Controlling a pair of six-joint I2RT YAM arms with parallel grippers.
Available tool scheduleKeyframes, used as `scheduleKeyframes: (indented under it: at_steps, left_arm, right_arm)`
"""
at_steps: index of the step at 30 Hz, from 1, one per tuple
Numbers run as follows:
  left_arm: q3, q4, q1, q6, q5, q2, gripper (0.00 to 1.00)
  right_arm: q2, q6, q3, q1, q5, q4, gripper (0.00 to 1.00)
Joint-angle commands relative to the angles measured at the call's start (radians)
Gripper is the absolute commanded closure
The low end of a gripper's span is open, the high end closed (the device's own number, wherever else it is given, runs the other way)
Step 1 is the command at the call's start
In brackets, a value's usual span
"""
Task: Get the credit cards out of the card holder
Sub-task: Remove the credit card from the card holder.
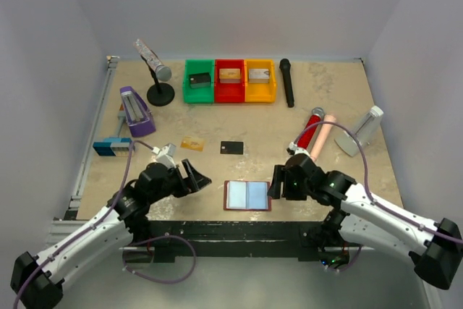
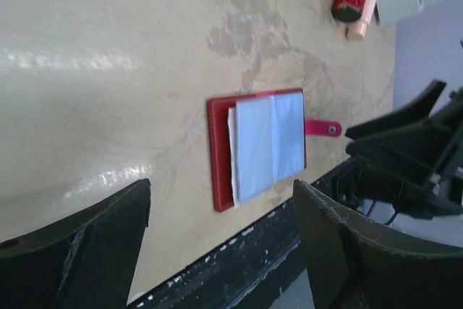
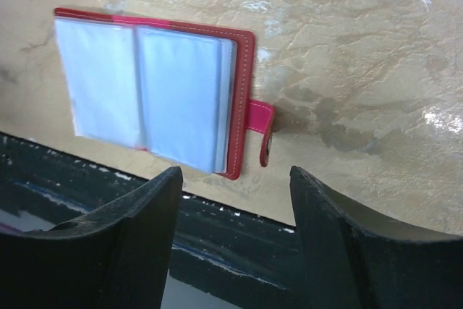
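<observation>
Black jaws on the left arm (image 1: 108,222) stand spread and empty, hovering low over the counter (image 1: 217,117) just left of the card holder (image 1: 247,195). The left wrist view shows nothing between them, only bare counter and the holder beyond.

Up-counter from these jaws lies the gold-tan card (image 1: 192,143), flat and slightly rotated. To its right, apart from it, lies the black card (image 1: 231,147). Both lie well away from the holder, which keeps the working area around it free. No silver-grey card is visible on the counter.

The card holder lies open and flat near the counter's near edge, between the two arms. Its light blue clear pockets (image 3: 145,92) face up, and its tab strap (image 2: 322,128) extends toward the right arm (image 1: 376,211). This open, face-up position exposes the pockets to both sets of jaws. Whether a card remains inside cannot be determined; the pockets read as uniform pale blue.

The right arm's jaws are likewise spread and empty, positioned just beside the holder's strap edge. This flanking arrangement suggests one side is meant to steady the holder while the other extracts.
</observation>
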Motion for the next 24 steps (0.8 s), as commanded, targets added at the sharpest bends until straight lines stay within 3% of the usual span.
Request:
scheduleKeyframes:
  at_steps: [1,7,17,24]
  left_arm:
    - [0.000,0.044,-0.129,-0.038,-0.025,0.027,0.17]
    - [-0.014,0.096,-0.186,-0.037,-0.034,0.053,0.18]
    - [-0.014,0.186,-0.193,-0.009,-0.011,0.126,0.18]
    - [0.001,0.182,-0.195,0.005,-0.016,0.151,0.19]
  right_arm:
    - [0.078,0.066,-0.022,-0.006,0.038,0.078,0.37]
    - [0.176,0.073,-0.008,-0.031,0.049,0.066,0.48]
    - [0.236,0.051,-0.005,-0.059,0.045,0.089,0.57]
    - [0.250,0.027,0.004,-0.063,0.026,0.104,0.71]
